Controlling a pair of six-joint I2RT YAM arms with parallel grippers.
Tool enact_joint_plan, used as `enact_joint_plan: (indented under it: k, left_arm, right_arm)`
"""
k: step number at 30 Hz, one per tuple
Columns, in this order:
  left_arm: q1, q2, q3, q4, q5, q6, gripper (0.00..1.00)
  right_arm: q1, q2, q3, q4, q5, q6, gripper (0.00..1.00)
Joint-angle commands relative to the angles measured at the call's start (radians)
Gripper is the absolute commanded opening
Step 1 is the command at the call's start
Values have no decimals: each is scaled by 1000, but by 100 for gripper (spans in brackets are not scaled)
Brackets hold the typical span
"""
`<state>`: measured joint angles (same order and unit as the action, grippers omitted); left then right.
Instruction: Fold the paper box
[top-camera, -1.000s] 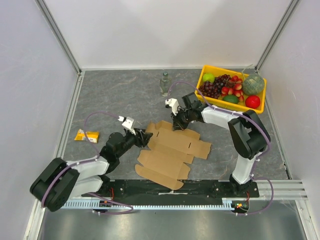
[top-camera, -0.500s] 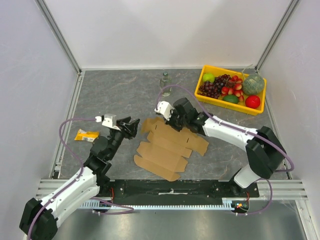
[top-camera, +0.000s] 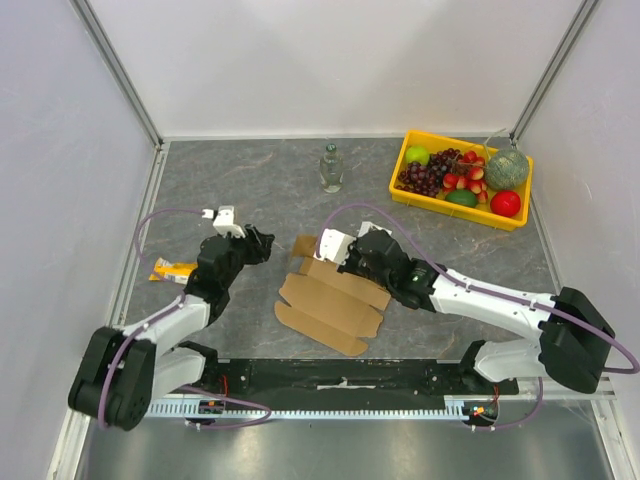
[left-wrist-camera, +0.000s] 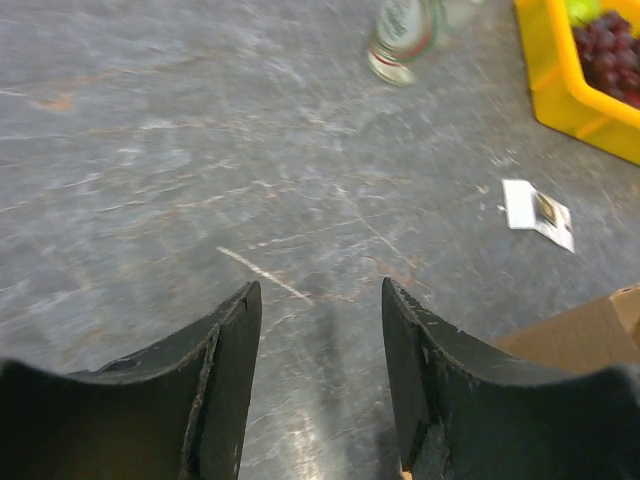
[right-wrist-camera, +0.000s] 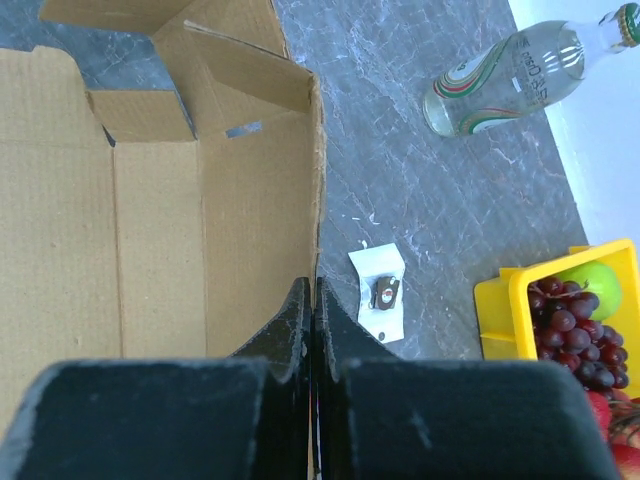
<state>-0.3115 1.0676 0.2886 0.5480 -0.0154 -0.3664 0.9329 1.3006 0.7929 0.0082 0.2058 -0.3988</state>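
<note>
The paper box is a brown corrugated cardboard sheet with flaps, lying mid-table with its right panel raised. My right gripper is shut on the upper edge of that raised panel. In the right wrist view the fingers pinch the thin cardboard edge, with the box's inner face to the left. My left gripper is open and empty, left of the box and apart from it. The left wrist view shows bare table between its fingers and a corner of the box at the right.
A clear bottle stands behind the box. A yellow fruit tray sits at the back right. A yellow packet lies at the left. A small white packet lies on the table right of the raised panel.
My right gripper moved up with the cardboard edge in it, lifting the right panel. My left gripper drew back left, away from the box.
</note>
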Motion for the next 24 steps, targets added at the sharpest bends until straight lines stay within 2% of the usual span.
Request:
enact_joint_plan:
  k: [1,9,17,24]
  left_arm:
    - [3,120,70,174,212,-20,57]
    - [5,199,20,360,356,-19,57]
    - [2,209,-104,498,474,-49,56]
    - [5,235,-163,575,508,-72,55]
  right_arm:
    - [36,-14,-11,64,70,-66,0]
    - [127,31,-41,82,208,-163,0]
    - [136,58,-55,144,251,-150,0]
    - [149,69,-55,156,259,-143,0]
